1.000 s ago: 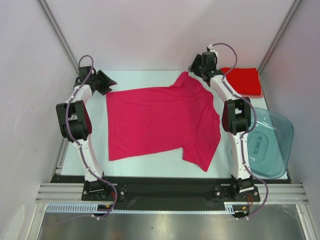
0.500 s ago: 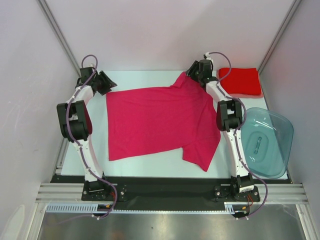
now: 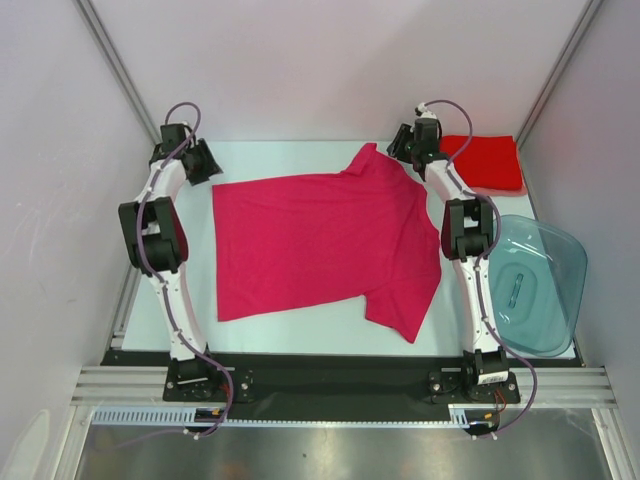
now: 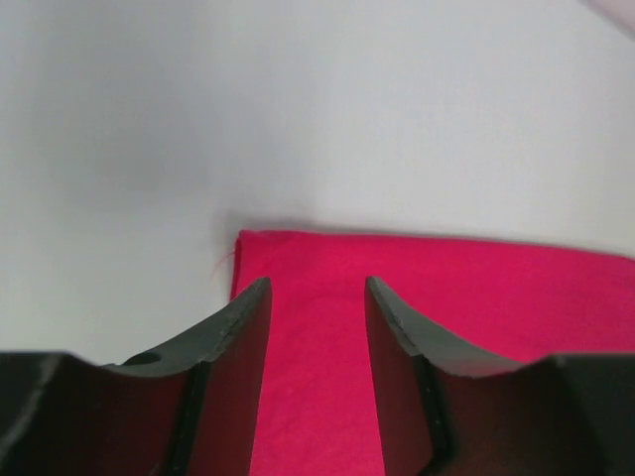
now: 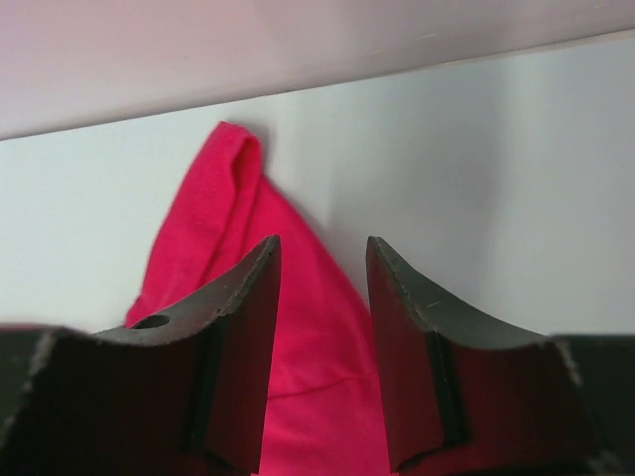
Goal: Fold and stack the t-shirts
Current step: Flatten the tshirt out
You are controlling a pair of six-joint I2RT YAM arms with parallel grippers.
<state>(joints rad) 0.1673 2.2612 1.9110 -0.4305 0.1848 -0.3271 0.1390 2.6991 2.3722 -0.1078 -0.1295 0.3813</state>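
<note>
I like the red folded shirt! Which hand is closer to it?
Right. The right hand is just beside the red shirt; the left hand is far off on the opposite side.

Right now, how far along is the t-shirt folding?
Done: the red t-shirt lies folded at the far right corner. In hand: the magenta t-shirt lies spread out, the left pincer open over its far left corner, the right pincer open over its far sleeve. Left: folding the magenta one and stacking it with the red.
</note>
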